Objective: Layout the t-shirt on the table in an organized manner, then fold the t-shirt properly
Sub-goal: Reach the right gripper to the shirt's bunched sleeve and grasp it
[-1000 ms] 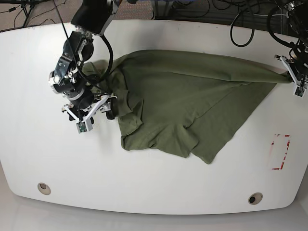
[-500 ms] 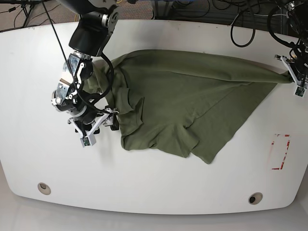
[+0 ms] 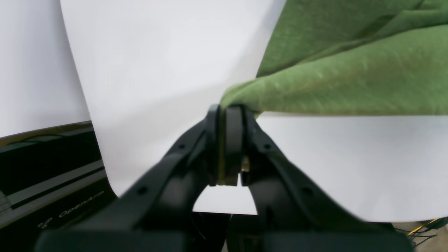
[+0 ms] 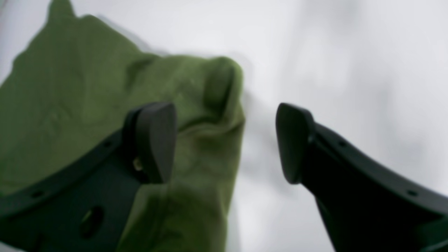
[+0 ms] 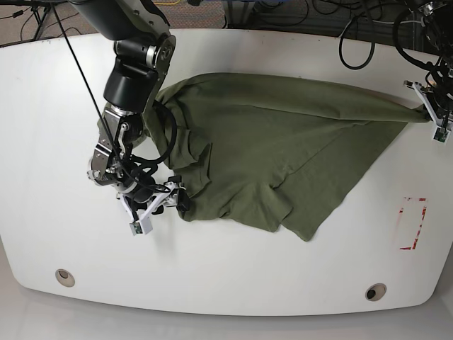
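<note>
Right end effector (image 5: 175, 199) stood wide and held nothing at the lower left edge of the t-shirt (image 5: 283, 156); in the right wrist view one finger (image 4: 154, 140) lay over the rumpled green cloth and the other over bare white counter (image 5: 226, 283). Left end effector (image 5: 428, 110), at the frame's upper right, was clamped on a stretched corner of the t-shirt. That garment lay spread across the counter's middle, creased and bunched, reaching from one end effector to the other.
</note>
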